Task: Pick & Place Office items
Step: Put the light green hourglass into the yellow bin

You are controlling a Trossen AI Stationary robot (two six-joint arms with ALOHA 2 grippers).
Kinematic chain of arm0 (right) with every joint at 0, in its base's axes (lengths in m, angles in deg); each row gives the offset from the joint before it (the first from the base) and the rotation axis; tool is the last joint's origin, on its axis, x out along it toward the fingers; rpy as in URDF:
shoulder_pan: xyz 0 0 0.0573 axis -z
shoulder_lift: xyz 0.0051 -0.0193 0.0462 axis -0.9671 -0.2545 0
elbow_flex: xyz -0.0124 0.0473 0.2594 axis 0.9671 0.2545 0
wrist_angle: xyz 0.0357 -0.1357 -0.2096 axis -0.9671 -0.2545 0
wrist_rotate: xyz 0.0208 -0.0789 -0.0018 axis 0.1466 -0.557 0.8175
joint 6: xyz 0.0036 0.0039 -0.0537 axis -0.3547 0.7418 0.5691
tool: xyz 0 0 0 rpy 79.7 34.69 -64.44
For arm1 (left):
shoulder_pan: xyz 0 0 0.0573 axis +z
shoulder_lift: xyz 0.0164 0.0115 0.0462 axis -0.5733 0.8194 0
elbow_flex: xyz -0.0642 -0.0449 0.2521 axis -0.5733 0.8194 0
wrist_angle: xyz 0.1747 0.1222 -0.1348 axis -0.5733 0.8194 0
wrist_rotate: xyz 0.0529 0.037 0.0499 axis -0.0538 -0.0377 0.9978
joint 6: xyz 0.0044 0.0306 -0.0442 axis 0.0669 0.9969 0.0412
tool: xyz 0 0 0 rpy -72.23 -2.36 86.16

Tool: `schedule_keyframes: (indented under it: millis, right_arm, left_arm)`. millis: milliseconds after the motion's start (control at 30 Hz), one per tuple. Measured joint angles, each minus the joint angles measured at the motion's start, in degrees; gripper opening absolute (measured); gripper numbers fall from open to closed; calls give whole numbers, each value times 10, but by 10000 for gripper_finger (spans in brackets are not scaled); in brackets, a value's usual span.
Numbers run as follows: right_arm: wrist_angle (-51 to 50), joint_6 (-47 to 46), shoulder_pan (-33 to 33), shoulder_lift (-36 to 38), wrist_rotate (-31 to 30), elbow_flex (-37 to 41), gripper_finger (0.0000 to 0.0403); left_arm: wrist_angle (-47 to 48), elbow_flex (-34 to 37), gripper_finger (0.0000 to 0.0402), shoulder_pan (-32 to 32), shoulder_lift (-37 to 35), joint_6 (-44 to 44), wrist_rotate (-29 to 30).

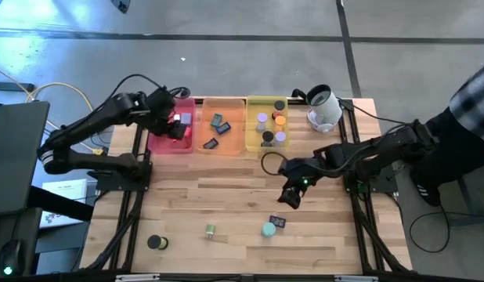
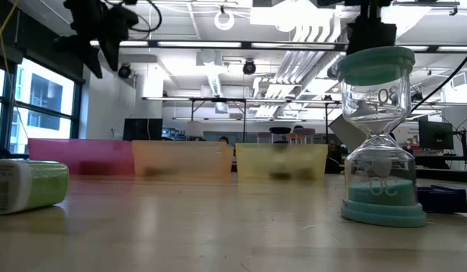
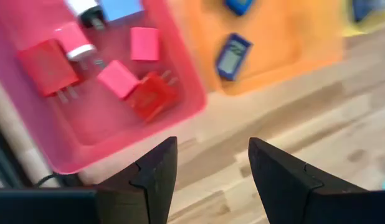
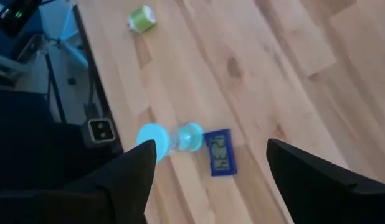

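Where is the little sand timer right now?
In the high view the teal sand timer stands on the table's near right part, right beside the small blue clock, below the right gripper.

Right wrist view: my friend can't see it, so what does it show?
The right hand hangs open above a wooden table, with nothing between its two dark fingers. Below it a teal sand timer stands beside a small blue clock, and a green and white object sits farther off.

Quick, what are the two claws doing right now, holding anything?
Left gripper: open, empty, above the pink tray.
Right gripper: open, empty, above the teal hourglass and small blue clock.
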Motion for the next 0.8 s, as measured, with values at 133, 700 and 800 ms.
schedule_keyframes:
  millis: [133,700,800]
  right_arm:
    - [10,2,-19,0,0,0,293]
    - [168,0,-100,0,18,0,293]
    - [228,-16,-110,0,31,0,293]
  left_arm:
    - [-16,0,191,-52,-15,-37,3]
    - [-91,0,190,-282,-5,-169,7]
    - [-91,0,190,-338,-5,-202,15]
